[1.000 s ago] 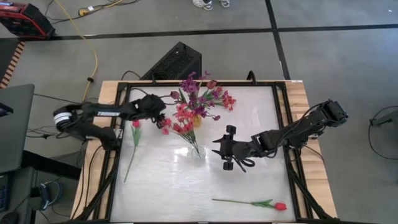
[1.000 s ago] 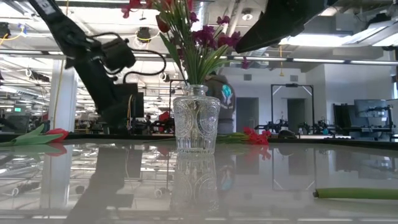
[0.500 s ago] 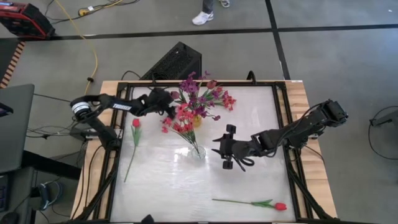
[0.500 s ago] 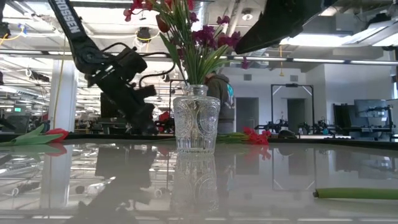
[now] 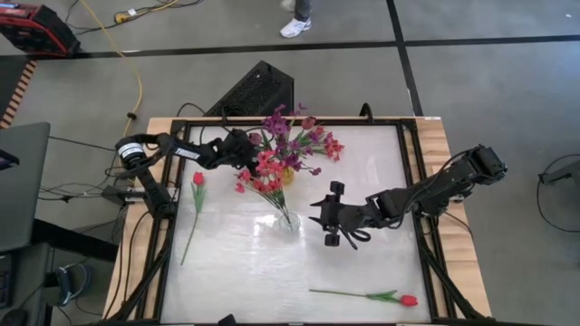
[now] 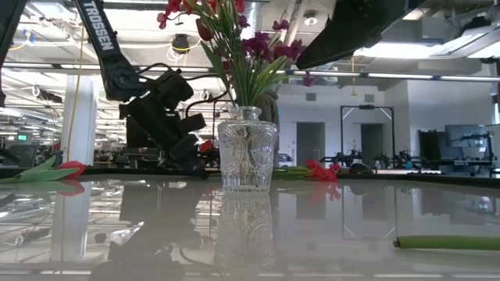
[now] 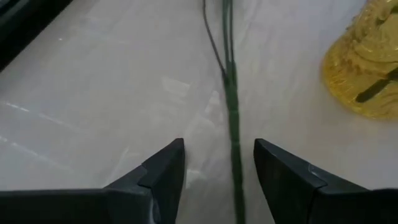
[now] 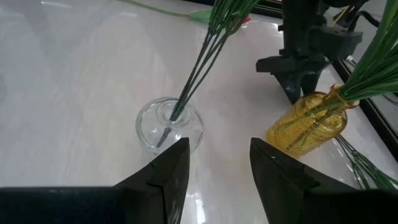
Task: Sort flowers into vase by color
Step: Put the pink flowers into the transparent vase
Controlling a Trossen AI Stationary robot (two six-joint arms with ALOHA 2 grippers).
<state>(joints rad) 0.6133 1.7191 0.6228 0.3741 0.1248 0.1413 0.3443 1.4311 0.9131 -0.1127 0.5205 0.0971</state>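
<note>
Left gripper (image 7: 219,163): my jaws are spread, straddling a stem (image 7: 232,112) lying on the table (image 5: 362,263), set to pinch it. A tulip (image 5: 197,180) lies far left. The clear vase (image 5: 288,220) holds red sprays; the yellow vase (image 8: 308,129) holds purple. Right gripper (image 8: 217,163): jaws spread, empty, waiting near the clear vase. Another tulip (image 5: 407,300) lies near right.

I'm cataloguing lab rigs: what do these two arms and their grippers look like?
Both arms are black, jointed links. The left arm has a white band near one joint and white TROSSEN lettering, with black cables looping by its wrist. The left gripper and right gripper each have two dark, wedge-shaped fingers.
</note>
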